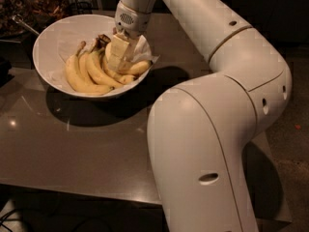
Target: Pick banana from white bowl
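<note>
The pincer (119, 57) in the white bowl (42, 57) hides most of the banana (139, 67). The counter (72, 149) is cut off left of the bowl.

my cream-coloured gripper (119, 58) sits low in the wide white bowl (46, 57). it is hemmed in by the joined bunch of yellow bananas (87, 75) on the bowl's middle side and the loose curved yellow banana (138, 67) on the rim side. there is room over the bowl's far inner wall and above the glossy grey table (72, 149). my bulky white arm (217, 129) blocks the other side.
</note>
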{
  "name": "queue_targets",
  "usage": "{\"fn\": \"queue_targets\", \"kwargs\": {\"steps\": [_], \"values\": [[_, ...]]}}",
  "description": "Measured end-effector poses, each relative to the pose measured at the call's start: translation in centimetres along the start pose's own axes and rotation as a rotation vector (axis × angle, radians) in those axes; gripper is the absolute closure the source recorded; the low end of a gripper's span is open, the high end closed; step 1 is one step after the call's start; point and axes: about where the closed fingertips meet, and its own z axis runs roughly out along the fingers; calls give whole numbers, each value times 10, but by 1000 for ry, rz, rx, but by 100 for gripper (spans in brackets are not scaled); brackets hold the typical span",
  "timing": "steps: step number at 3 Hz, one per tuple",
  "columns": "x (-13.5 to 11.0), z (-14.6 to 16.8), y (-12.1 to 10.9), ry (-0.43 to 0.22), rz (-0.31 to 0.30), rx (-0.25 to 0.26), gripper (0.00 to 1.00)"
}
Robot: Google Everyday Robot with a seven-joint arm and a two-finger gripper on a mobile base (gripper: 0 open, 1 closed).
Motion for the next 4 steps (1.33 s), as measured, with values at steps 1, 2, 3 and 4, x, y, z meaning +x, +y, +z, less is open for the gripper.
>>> {"fn": "queue_targets", "kwargs": {"steps": [1,2,3,4], "values": [[2,8,-4,4,13,-17,34],[3,19,-7,12,8,-35,52],[3,19,-7,12,8,-36,77],[3,19,-7,12,8,-36,98]]}}
